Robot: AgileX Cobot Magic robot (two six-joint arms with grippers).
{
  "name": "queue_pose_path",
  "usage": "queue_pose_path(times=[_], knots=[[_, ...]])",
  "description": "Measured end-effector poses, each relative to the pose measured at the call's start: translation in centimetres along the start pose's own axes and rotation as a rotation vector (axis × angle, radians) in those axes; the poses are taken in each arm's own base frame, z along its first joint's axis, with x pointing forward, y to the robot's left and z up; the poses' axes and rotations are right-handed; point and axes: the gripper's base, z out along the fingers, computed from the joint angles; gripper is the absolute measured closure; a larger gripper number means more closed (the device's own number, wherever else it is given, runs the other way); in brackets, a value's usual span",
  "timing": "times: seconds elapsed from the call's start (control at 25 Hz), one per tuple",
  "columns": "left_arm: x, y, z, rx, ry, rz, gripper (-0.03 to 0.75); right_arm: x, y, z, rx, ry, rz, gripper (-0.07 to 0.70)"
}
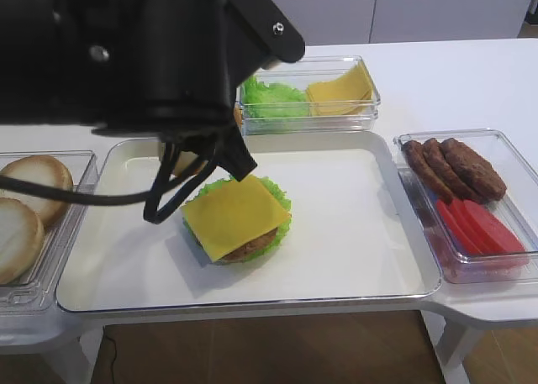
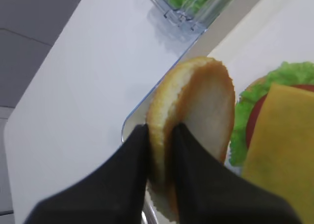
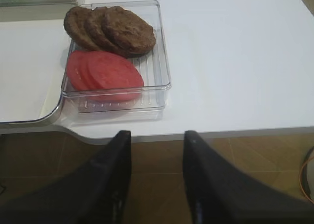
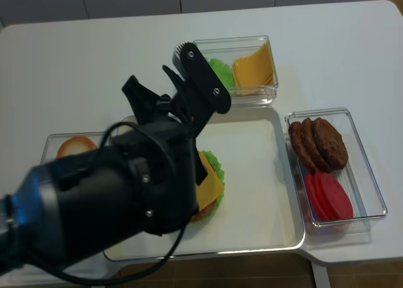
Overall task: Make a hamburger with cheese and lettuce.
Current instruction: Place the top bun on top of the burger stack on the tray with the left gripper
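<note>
While the left hand (image 2: 159,150) is pinched tight on a bun top (image 2: 196,131), the bun is held on edge between the dark fingers (image 2: 132,160), its golden crust turned one way and its pale cut face the other. Just beside it, the hamburger (image 1: 238,218) is seen on the white tray (image 1: 353,224): the cheese (image 1: 236,214) is laid flat on top, corners overhanging, and the lettuce (image 1: 273,186) is shown as a ruffled rim beneath. Two pale bun halves (image 1: 21,203) are kept in a clear box left of the tray. Behind the tray, loose green leaves (image 1: 273,98) and stacked yellow slices (image 1: 340,90) are held in another box. The right hand (image 3: 157,140) is seen empty with its fingers parted, off the edge of the surface (image 3: 235,62), near a box of brown patties (image 3: 110,30) and red slices (image 3: 103,74).
</note>
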Motion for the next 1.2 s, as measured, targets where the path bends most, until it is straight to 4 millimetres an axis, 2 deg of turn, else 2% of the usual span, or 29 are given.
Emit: queue_pose_path(times=[0.12,0.28,0.44,0.72,0.92,1.2], knots=[[0.0,-1.1,0.3,-0.049,0.012,0.068,0.611,0.0,0.0,0.0,0.000,0.000,0.000,0.363],[-0.3,-2.6,-0.9,-0.115,-0.033,0.164,0.613,0.0,0.0,0.0,0.000,0.000,-0.003,0.363],[-0.4,-3.3,-1.8,-0.118,-0.064,0.188,0.613,0.0,0.0,0.0,0.000,0.000,-0.003,0.363],[-0.2,-5.0,-1.5,-0.116,-0.052,0.233,0.613,0.0,0.0,0.0,0.000,0.000,-0.003,0.363],[-0.1,-5.6,-2.0,-0.105,-0.069,0.247,0.613,0.0,0.0,0.0,0.000,0.000,-0.003,0.363],[-0.1,-5.9,-1.8,-0.105,-0.064,0.236,0.613,0.0,0.0,0.0,0.000,0.000,-0.003,0.363]])
